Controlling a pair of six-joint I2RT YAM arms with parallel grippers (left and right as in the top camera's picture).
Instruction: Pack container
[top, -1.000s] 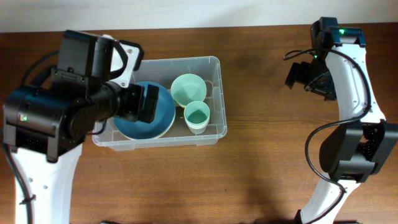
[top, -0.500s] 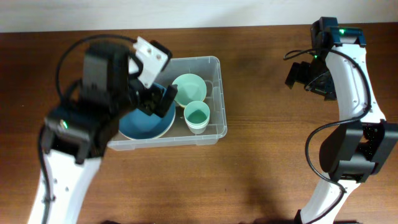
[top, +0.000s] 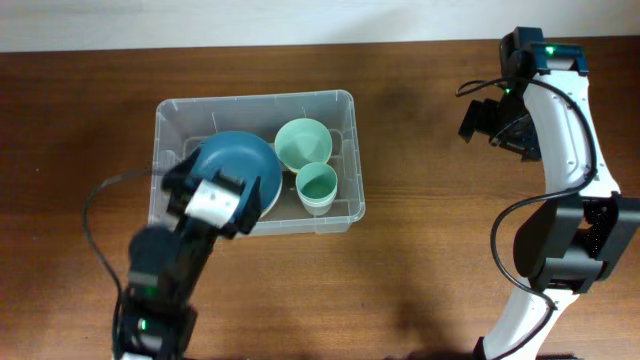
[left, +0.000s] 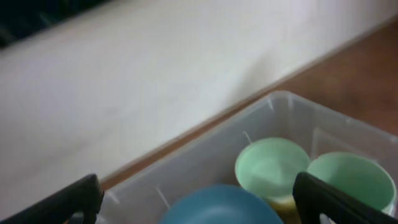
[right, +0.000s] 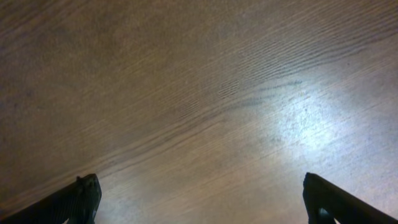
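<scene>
The container (top: 255, 98) is a clear plastic bin on the wooden table. It holds a blue bowl (top: 240, 160) on the left, a pale green bowl (top: 303, 142) and a green cup (top: 317, 187) on the right. My left gripper (top: 215, 182) is open and empty over the bin's front left, above the blue bowl (left: 224, 208). The left wrist view also shows the green bowl (left: 270, 168), the green cup (left: 351, 180) and the bin's rim (left: 280, 98). My right gripper (top: 488, 122) is open and empty over bare table (right: 199, 205), far right of the bin.
A pale wall edge (top: 300, 20) runs along the back of the table. Bare wood (top: 430, 250) lies between the bin and the right arm. A yellowish item (left: 287, 202) shows under the green bowl.
My left arm has swung from over the bin's left side back to the front, uncovering the blue bowl in the bin. The right arm has not moved.
</scene>
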